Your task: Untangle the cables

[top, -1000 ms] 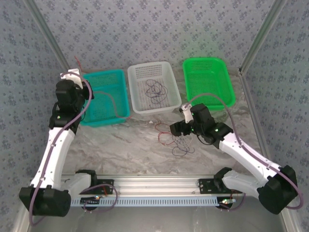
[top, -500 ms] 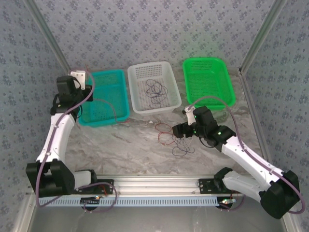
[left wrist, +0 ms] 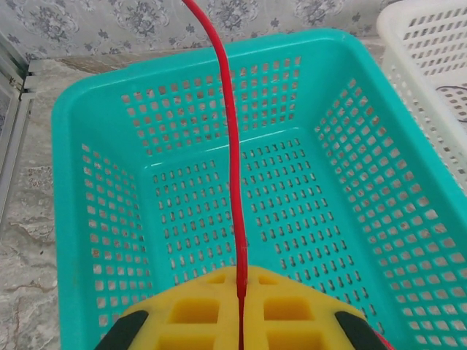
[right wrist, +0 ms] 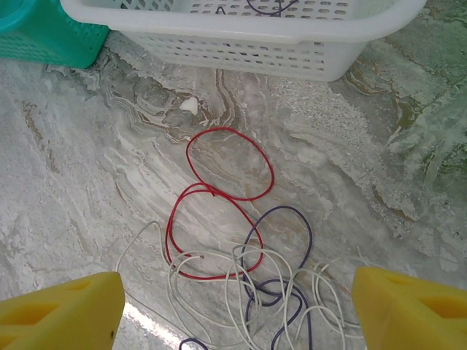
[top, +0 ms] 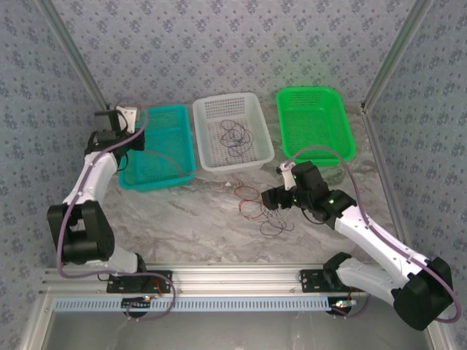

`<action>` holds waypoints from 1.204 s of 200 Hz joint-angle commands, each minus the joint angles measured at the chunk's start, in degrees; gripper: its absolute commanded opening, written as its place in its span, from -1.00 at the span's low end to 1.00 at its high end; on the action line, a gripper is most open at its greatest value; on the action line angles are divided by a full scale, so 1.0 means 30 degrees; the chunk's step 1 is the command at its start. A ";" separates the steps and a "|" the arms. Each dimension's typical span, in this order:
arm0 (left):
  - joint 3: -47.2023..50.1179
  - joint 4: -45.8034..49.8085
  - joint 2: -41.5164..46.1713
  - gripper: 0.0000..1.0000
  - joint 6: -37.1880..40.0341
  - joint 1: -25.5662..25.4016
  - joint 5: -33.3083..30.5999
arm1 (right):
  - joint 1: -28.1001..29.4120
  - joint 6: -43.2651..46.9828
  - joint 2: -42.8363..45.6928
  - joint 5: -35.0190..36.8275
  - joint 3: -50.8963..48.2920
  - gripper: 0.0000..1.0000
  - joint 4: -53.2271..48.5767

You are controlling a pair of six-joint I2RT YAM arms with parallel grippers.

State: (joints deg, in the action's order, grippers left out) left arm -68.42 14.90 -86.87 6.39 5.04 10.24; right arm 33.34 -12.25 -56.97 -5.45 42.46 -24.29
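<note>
Pinching left pads (left wrist: 292, 313): the left gripper (left wrist: 241, 295) is closed tight on the held red cable (left wrist: 232, 146), which comes out of the seam between the yellow pads.
Held cable's axis: straight away from the pads, across the floor of the teal basket (left wrist: 87, 219) and up past its far wall. Where its far end lies cannot be told.
Right fingers (right wrist: 62, 310): the right gripper (right wrist: 237, 313) is spread wide with nothing between the fingers, hovering over the marble table (right wrist: 87, 168).
Tangle (right wrist: 248, 270): lies on the table between and just ahead of the right fingers. The whitish cable (right wrist: 219, 255) is nearest them, the purple cable (right wrist: 284, 207) threads through the middle, and the red loops (right wrist: 211, 189) are farthest out.
Red loops' axis: a figure-of-eight lying lengthwise away from the fingers, toward the white basket (right wrist: 241, 44).
White basket's contents: more thin cables (top: 235, 137) curled on its floor.
Nearer arm: the right, directly over the tangle (top: 266, 215). The left is well apart, at the teal basket's far left edge.
Likely next: the left lets its strand into the teal basket. The right would do best to reach forward for the red loops, which lie clearer of the knot than the whitish strands below it.
</note>
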 commanded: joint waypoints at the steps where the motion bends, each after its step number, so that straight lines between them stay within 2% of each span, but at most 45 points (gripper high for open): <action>1: -0.1412 0.0216 -0.1069 -0.86 0.0119 0.0036 -0.0528 | -0.0107 -0.0367 0.0326 0.0408 -0.0265 0.67 -0.0566; 33: -0.2124 0.0275 -0.2312 -0.86 0.0797 0.0024 -0.1140 | -0.0132 -0.0512 0.0293 0.0603 -0.0323 0.68 -0.0533; 50: -0.2602 0.0975 -0.2859 -0.75 0.0761 0.0034 -0.0456 | -0.0144 -0.0654 0.0204 0.0617 -0.0302 0.68 -0.0324; 59: -0.2651 0.1222 -0.3096 -0.57 0.0698 -0.0026 -0.0223 | -0.0147 -0.0692 0.0103 0.0617 -0.0270 0.68 -0.0216; 72: -0.2497 0.1463 -0.3240 -0.13 0.0586 -0.0140 -0.0371 | -0.0156 -0.0693 -0.0063 0.0581 -0.0138 0.68 -0.0222; 98: -0.1482 0.1512 -0.2622 0.35 -0.0317 -0.0450 -0.1021 | -0.0164 -0.0437 -0.0264 0.1094 0.0053 0.71 -0.0655; 122: -0.0690 0.1296 -0.1419 0.64 -0.1242 -0.0786 -0.2371 | -0.0356 -0.0239 -0.0280 0.1256 0.0020 0.73 -0.0980; 138: -0.0717 0.1498 -0.0654 0.82 -0.1543 -0.1096 -0.2557 | -0.0736 -0.0506 -0.0573 0.1494 -0.0002 0.75 -0.1337; 173: 0.0049 0.1072 0.1358 0.90 -0.2309 -0.2995 -0.2680 | -0.2328 -0.1644 -0.2189 0.0393 0.0109 0.66 -0.2569; 207: 0.2491 -0.0715 0.3027 0.91 -0.3024 -0.5947 -0.2664 | -0.2210 -0.1598 -0.2731 -0.0453 -0.0165 0.59 -0.2219; 241: 0.4560 -0.2284 0.4102 0.93 -0.3768 -0.9127 -0.1470 | -0.2111 -0.1730 -0.3104 -0.0990 -0.0341 0.57 -0.1600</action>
State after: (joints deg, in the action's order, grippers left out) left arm -58.22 12.21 -76.53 -2.33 -17.58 3.22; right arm 26.57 -16.12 -65.21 -6.24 42.13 -29.39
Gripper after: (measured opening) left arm 0.963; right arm 0.785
